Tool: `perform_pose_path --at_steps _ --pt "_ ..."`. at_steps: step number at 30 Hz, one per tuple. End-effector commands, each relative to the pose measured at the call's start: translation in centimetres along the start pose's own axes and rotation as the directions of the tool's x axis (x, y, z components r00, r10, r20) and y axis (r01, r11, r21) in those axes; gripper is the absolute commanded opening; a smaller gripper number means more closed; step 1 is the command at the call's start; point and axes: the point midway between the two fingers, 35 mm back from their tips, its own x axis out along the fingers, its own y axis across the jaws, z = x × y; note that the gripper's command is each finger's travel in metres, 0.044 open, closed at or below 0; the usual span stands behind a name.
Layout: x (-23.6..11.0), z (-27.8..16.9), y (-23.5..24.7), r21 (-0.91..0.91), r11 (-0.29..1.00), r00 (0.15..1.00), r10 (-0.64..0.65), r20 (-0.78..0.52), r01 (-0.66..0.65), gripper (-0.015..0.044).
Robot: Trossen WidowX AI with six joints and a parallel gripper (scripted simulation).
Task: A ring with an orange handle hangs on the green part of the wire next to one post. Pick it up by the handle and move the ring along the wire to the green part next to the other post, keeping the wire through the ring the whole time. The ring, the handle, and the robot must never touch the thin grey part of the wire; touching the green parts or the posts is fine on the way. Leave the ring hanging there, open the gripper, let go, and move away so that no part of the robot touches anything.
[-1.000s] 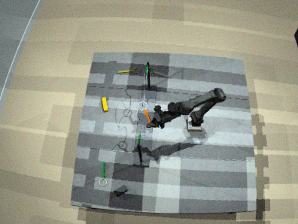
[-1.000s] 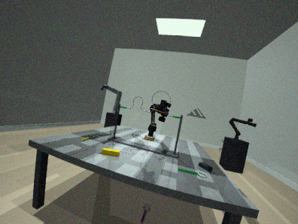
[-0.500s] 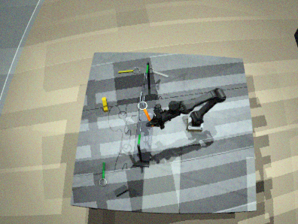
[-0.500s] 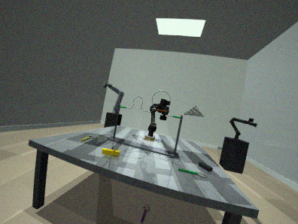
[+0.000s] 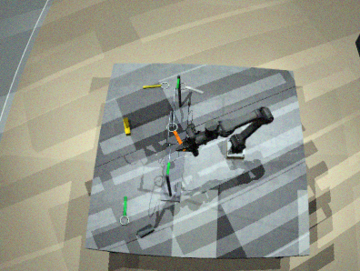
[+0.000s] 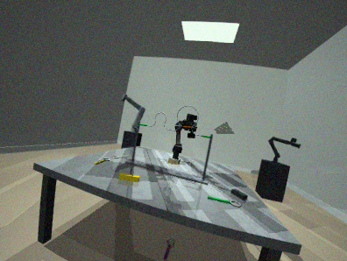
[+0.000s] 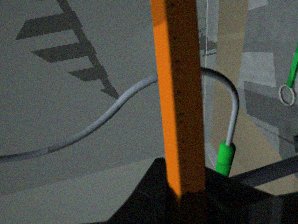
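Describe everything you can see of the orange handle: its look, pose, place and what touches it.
The orange handle is a straight, square-edged bar of flat, matt orange. In the wrist view it stands upright, its lower end clamped in the dark end effector, its top cut off by the frame. From above it shows as a short orange stub running from the end effector to a pale ring, midway between the two posts. The grey wire curves behind it; contact cannot be judged.
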Motion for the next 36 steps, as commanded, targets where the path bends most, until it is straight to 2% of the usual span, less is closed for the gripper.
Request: perform_pose_path --at_steps 1,36 --pt "-0.2 -0.1 1.2 0.037 0.999 0.999 0.034 -0.009 -0.034 -0.0150" --pt "-1.3 0.8 5.8 0.299 0.939 0.983 0.182 -0.016 -0.169 -0.0150"
